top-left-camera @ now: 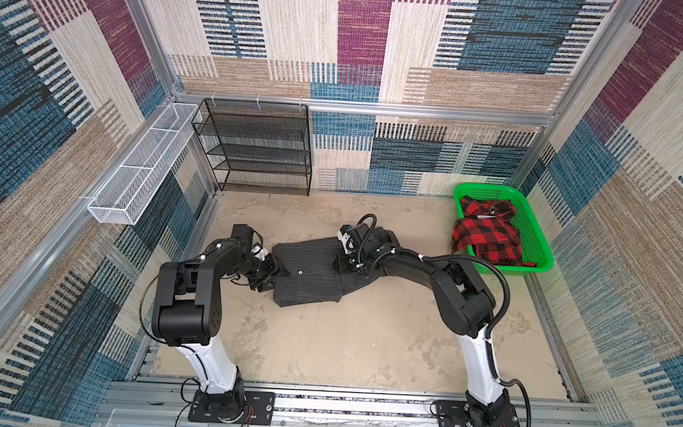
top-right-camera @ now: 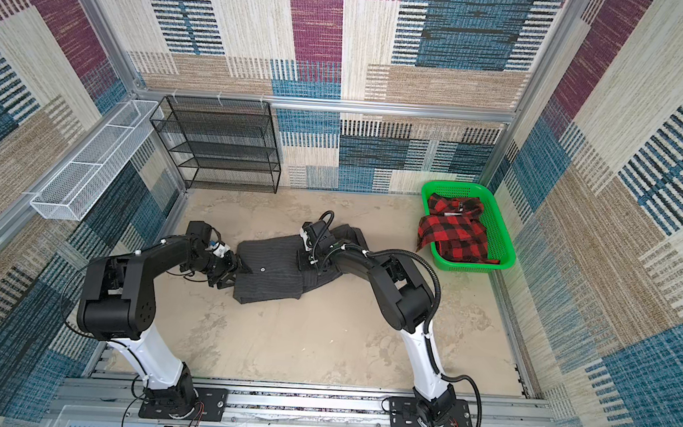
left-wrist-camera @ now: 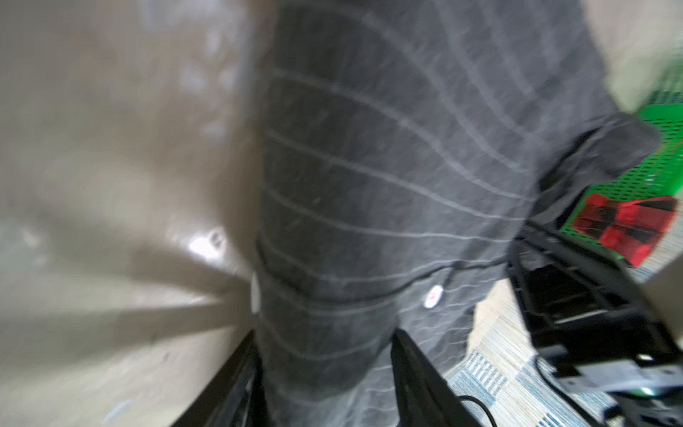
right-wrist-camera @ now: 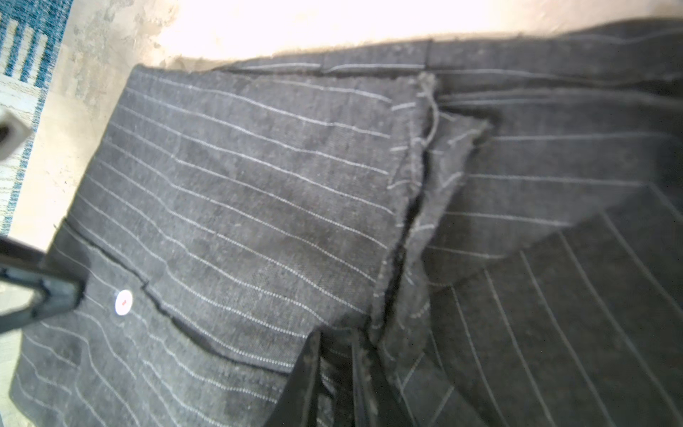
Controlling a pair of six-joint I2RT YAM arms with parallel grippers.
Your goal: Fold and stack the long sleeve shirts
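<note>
A dark charcoal pinstriped shirt [top-left-camera: 309,278] [top-right-camera: 272,278] lies partly folded on the table in both top views. My left gripper [top-left-camera: 272,276] [left-wrist-camera: 325,340] is at its left edge, jaws apart, with a thick fold of the cloth [left-wrist-camera: 388,166] lying between the fingers. My right gripper [top-left-camera: 346,267] [right-wrist-camera: 336,332] points down onto the shirt's right part, shut on a fold of the pinstriped cloth [right-wrist-camera: 240,203]. The red-and-black check shirt [top-left-camera: 488,234] [top-right-camera: 455,232] lies crumpled in the green basket [top-left-camera: 541,247], with one end hanging over the basket's left rim.
The green basket [top-right-camera: 504,244] stands at the right wall. A black mesh shelf [top-left-camera: 262,145] stands at the back left, and a white wire tray [top-left-camera: 139,165] hangs on the left wall. Bare tabletop [top-left-camera: 342,339] lies in front of the dark shirt.
</note>
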